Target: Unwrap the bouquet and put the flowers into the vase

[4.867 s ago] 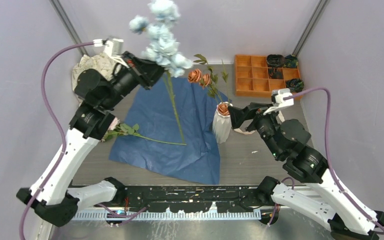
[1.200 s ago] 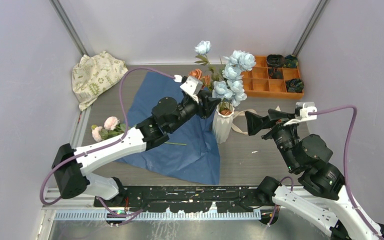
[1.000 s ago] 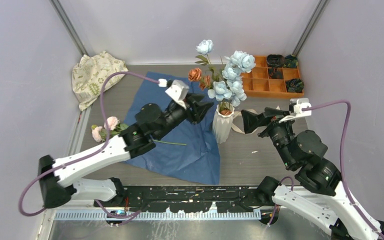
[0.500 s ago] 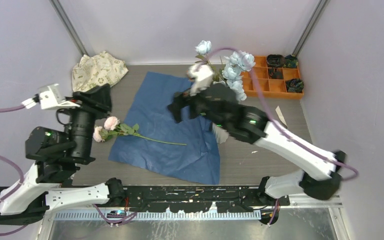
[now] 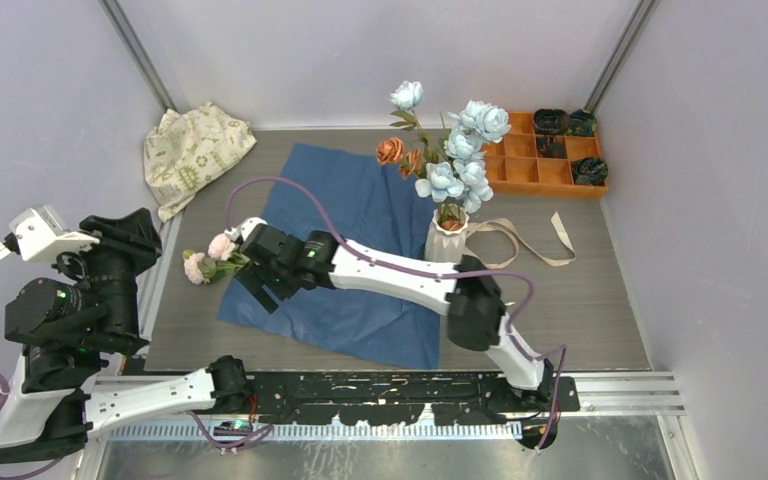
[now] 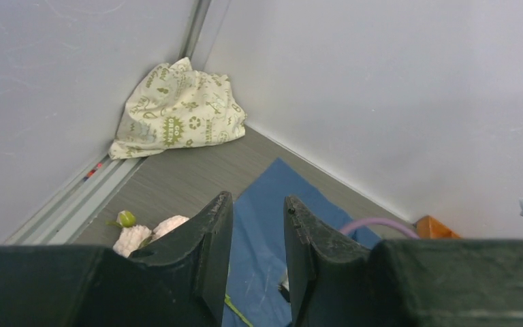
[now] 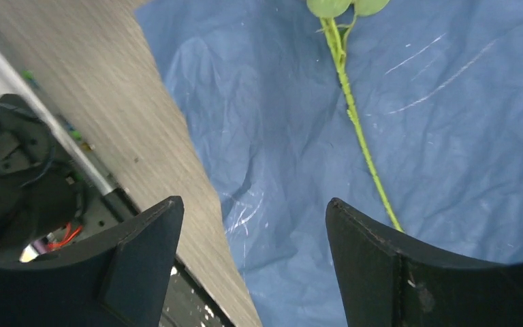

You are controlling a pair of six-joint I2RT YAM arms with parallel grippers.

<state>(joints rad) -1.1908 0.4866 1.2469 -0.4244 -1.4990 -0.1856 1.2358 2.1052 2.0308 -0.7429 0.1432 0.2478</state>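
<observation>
1. The right gripper (image 7: 252, 225), jaws wide apart and empty, hangs over the pink flower (image 5: 222, 245) lying on the blue paper (image 5: 360, 200); closing low could pinch the paper too.
2. The left gripper (image 6: 259, 211) is narrowly parted, empty and well apart.
3. The crowded vase (image 5: 447, 240) might tip.

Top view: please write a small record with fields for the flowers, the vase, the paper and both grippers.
vase: white vase, upright, beside the paper's right edge
in vase: pale blue flowers, rust-orange flowers
not in vase: pink flower, lying at the left edge of the blue paper
right gripper: open, above the pink flower's stem
left gripper: narrowly open, empty, far left
</observation>
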